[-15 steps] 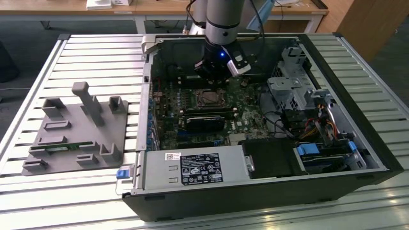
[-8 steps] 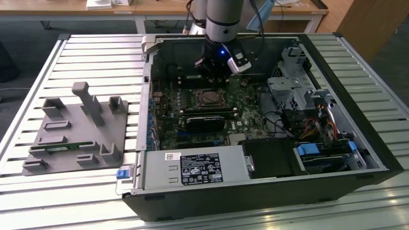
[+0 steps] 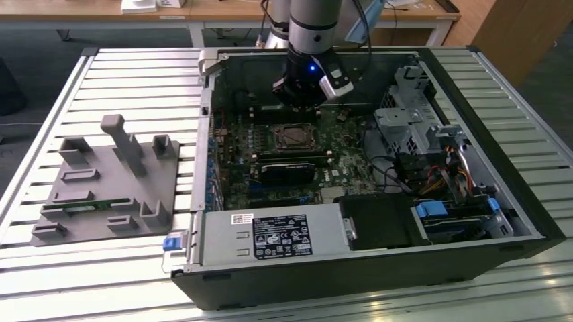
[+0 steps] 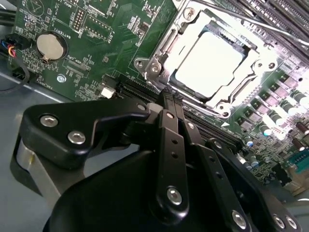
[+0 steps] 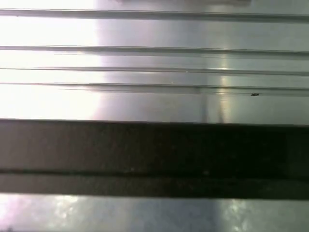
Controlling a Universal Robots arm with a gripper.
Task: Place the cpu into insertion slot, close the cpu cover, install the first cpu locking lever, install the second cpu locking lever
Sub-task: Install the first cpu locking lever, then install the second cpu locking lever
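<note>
Slatted metal table (image 3: 107, 80); wooden desk (image 3: 224, 12) behind; wooden cabinet (image 3: 510, 27) at exterior view's right

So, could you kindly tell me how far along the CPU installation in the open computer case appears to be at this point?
Done: the pale silver square cpu sits in the insertion slot, and the thin silver metal cpu cover lies closed around it. In hand: nothing; the black gripper, fingers together, hovers beside the socket. Left: I cannot tell whether either locking lever is latched; a thin wire lever runs along one side.
</note>
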